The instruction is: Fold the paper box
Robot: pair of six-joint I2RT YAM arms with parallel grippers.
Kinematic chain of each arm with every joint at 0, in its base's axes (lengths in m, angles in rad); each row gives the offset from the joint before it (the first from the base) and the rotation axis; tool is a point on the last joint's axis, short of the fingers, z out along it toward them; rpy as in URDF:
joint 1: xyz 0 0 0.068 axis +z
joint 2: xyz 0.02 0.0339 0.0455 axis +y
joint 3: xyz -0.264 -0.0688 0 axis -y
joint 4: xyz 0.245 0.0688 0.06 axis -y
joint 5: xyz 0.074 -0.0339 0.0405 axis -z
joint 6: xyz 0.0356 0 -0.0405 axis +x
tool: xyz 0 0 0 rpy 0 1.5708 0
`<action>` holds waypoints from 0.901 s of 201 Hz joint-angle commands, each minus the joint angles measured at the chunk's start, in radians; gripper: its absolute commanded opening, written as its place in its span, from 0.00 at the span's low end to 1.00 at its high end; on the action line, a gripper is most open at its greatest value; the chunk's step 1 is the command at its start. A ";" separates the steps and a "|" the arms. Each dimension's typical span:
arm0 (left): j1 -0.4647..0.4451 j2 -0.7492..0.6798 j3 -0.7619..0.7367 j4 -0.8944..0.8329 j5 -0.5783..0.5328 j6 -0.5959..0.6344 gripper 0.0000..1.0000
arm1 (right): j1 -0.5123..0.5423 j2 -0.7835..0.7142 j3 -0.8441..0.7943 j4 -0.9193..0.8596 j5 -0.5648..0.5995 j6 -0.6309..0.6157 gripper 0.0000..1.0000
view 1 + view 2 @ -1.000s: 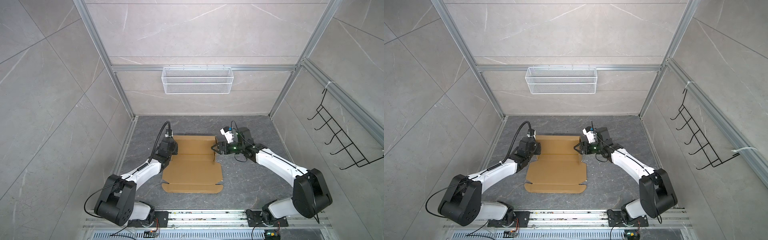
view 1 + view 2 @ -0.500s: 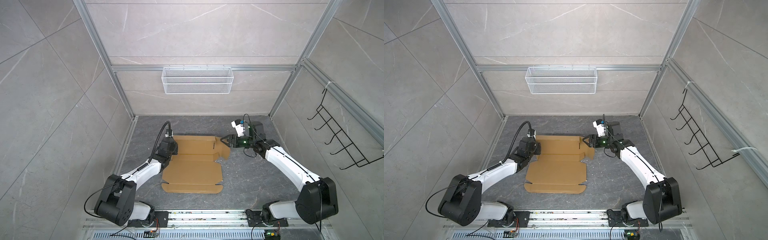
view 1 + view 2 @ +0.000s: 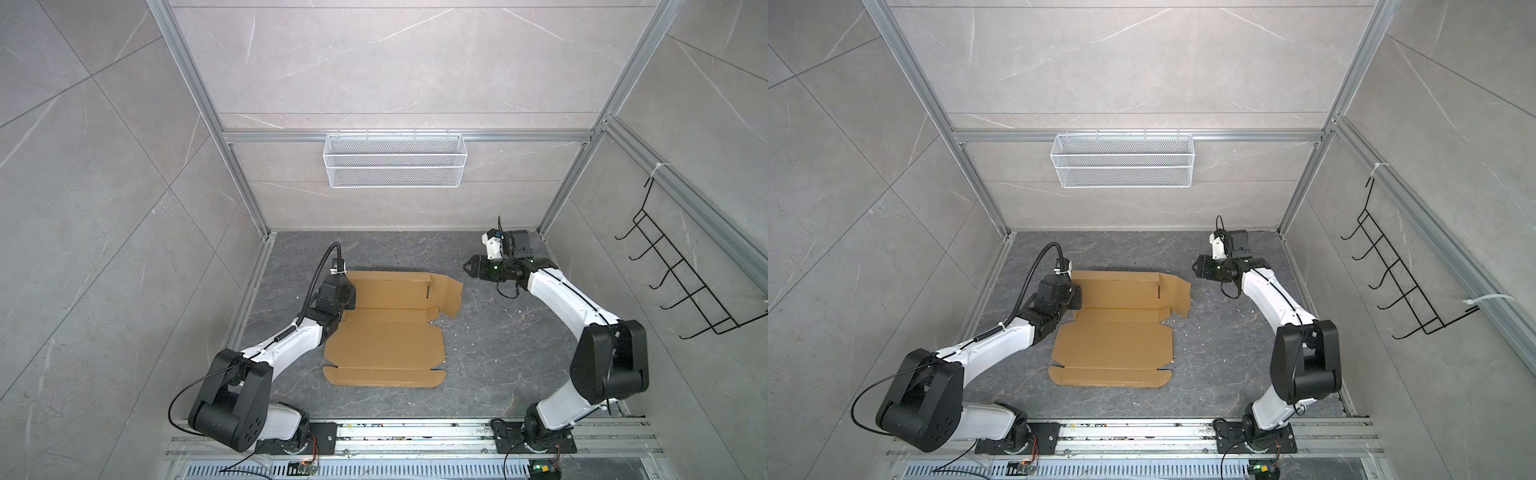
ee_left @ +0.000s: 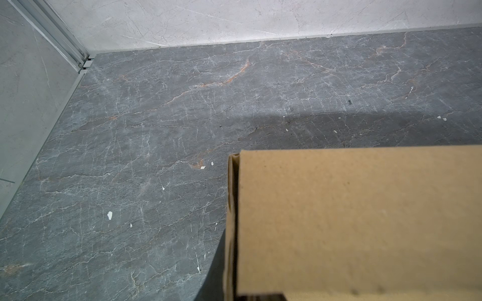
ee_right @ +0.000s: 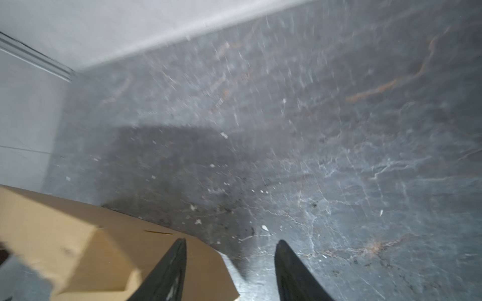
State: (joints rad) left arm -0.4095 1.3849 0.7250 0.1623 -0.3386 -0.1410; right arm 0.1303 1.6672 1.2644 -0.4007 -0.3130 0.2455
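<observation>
L tool (image 3: pixel 350 298) grips paper box (image 3: pixel 384 345) edge; R tool (image 3: pixel 467 266) jaws apart, clear.

Surface: dark grey stone-look tabletop (image 3: pixel 478 345), pale and rust-coloured veins, walled on 3 sides.

Paper box (image 3: pixel 384 345) lies on it, left of centre in both top views. It is opened out and mostly flat. The near flap lies flat on the slab; the far-right flap appears tilted up off it.

Small white flecks (image 3: pixel 441 321) are scattered on the bare slab just right of the box, with others near its far edge in the left wrist view.
</observation>
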 commanded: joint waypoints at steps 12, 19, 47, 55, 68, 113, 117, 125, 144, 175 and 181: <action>0.005 0.001 0.034 0.017 0.005 0.026 0.10 | 0.003 0.108 0.035 0.033 -0.072 -0.059 0.56; 0.005 0.003 0.034 0.017 0.004 0.026 0.10 | 0.005 0.129 0.036 0.050 -0.107 -0.058 0.56; 0.005 0.003 0.039 0.016 0.003 0.026 0.10 | 0.025 0.149 0.000 0.115 -0.204 -0.036 0.54; 0.005 0.002 0.040 0.016 0.002 0.026 0.10 | 0.036 0.139 -0.020 0.124 -0.210 -0.042 0.54; 0.005 -0.001 0.039 0.016 0.001 0.027 0.10 | 0.051 0.119 -0.057 0.129 -0.219 -0.048 0.54; 0.005 0.005 0.038 0.016 -0.001 0.021 0.10 | 0.069 -0.007 -0.189 0.117 -0.223 -0.054 0.53; 0.005 0.005 0.037 0.017 0.000 0.021 0.10 | 0.072 -0.018 -0.197 0.112 -0.222 -0.056 0.52; 0.005 0.005 0.037 0.016 -0.001 0.021 0.10 | 0.081 -0.038 -0.213 0.109 -0.226 -0.058 0.52; 0.004 0.010 0.036 0.023 -0.001 0.014 0.10 | 0.120 -0.065 -0.224 0.090 -0.208 -0.068 0.52; 0.006 0.014 0.040 0.020 0.009 0.003 0.10 | 0.194 -0.093 -0.208 0.041 -0.146 -0.114 0.52; 0.005 0.013 0.040 0.020 0.008 0.003 0.10 | 0.199 -0.096 -0.205 0.038 -0.145 -0.116 0.52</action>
State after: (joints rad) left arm -0.4088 1.3949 0.7261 0.1635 -0.3374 -0.1417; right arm 0.2920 1.6051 1.0527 -0.3080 -0.4904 0.1776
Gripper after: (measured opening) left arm 0.099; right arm 0.522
